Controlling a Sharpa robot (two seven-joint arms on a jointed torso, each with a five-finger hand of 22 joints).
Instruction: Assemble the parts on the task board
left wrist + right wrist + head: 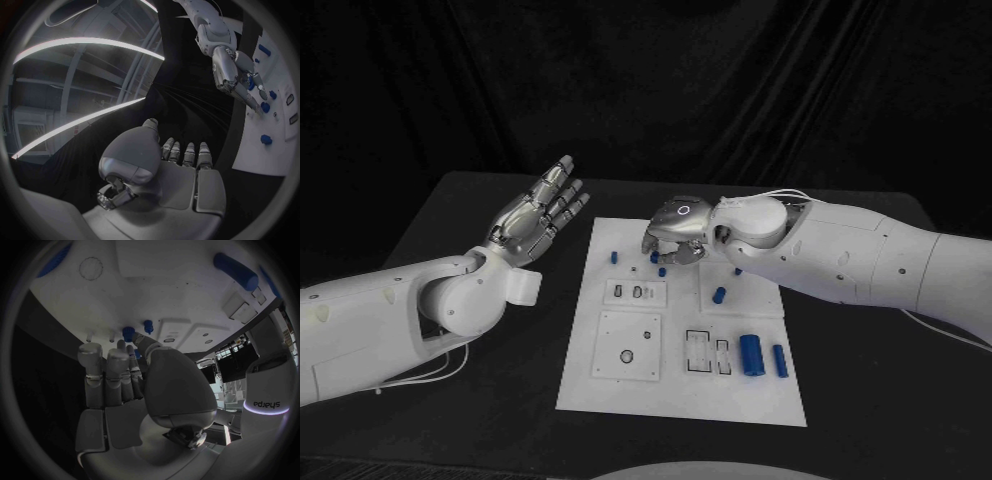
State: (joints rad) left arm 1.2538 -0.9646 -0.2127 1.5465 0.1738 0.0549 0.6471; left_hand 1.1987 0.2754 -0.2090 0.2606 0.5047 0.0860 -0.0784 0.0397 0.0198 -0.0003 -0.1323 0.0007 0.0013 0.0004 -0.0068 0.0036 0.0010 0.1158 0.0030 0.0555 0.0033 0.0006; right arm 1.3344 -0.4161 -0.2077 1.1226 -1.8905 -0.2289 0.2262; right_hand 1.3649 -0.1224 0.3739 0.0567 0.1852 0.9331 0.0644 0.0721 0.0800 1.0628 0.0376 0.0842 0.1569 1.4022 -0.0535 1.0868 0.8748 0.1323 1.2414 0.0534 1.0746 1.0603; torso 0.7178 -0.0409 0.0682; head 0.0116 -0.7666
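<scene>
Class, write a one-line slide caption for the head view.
Right hand works over blue parts at the task board's far end; left hand waits open beside it.

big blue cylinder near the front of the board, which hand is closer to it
Right. The right hand is over the board's far end, up the board from the big blue cylinder. The left hand is raised off the board's left edge, farther away.

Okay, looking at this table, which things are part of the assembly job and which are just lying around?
Part of the job:
task board
large blue cylinder
small blue pegs
right hand, over the board's far end

Not part of it:
black table
left hand, raised beside the board, holding nothing
</scene>
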